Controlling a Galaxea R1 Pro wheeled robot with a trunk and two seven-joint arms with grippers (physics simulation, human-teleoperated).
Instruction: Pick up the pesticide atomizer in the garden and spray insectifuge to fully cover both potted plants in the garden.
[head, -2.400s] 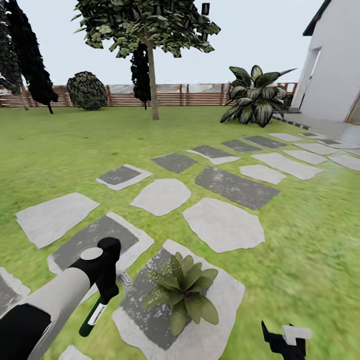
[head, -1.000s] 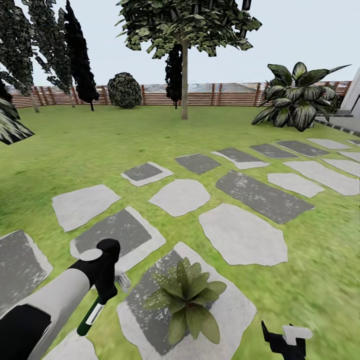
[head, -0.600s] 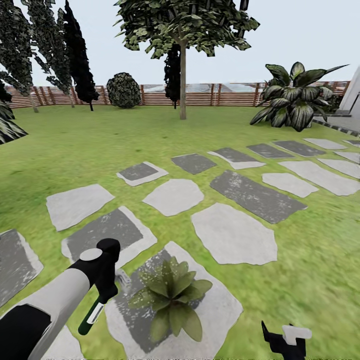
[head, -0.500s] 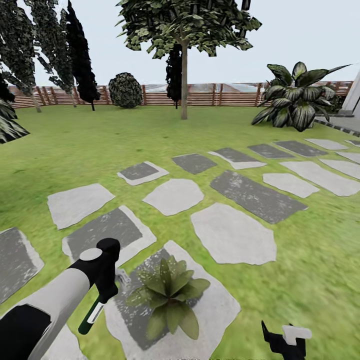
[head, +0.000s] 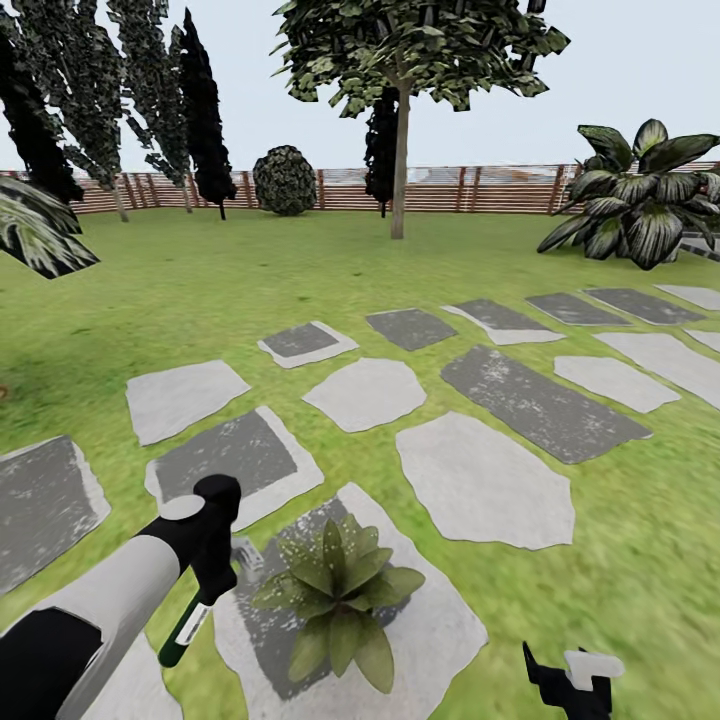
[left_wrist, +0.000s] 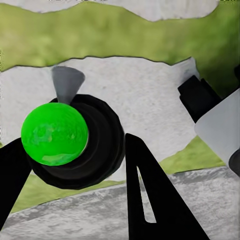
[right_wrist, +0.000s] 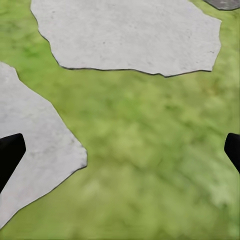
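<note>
In the head view my left gripper (head: 203, 592) is shut on the pesticide atomizer (head: 184, 634), whose slim dark green and white body hangs below my hand. Its pale nozzle tip (head: 245, 556) points toward a potted plant (head: 336, 594). That plant is a low green rosette on a grey stepping stone (head: 430, 640), and whitish insectifuge specks dot its upper leaves. In the left wrist view the atomizer (left_wrist: 70, 140) sits between my black fingers (left_wrist: 147, 195). My right gripper (head: 572, 682) hangs low at the right; in its wrist view it (right_wrist: 120, 152) is open over grass.
Grey stepping stones (head: 485, 480) cross the lawn toward the right. A tree trunk (head: 399, 170), a round bush (head: 284, 180) and a slatted fence (head: 480, 190) stand far back. A big broad-leaved plant (head: 640, 195) fills the right rear.
The whole view has swung left, so the trees, fence and stones sit further right in the picture. Both arms hold the same pose and the atomizer stays gripped.
</note>
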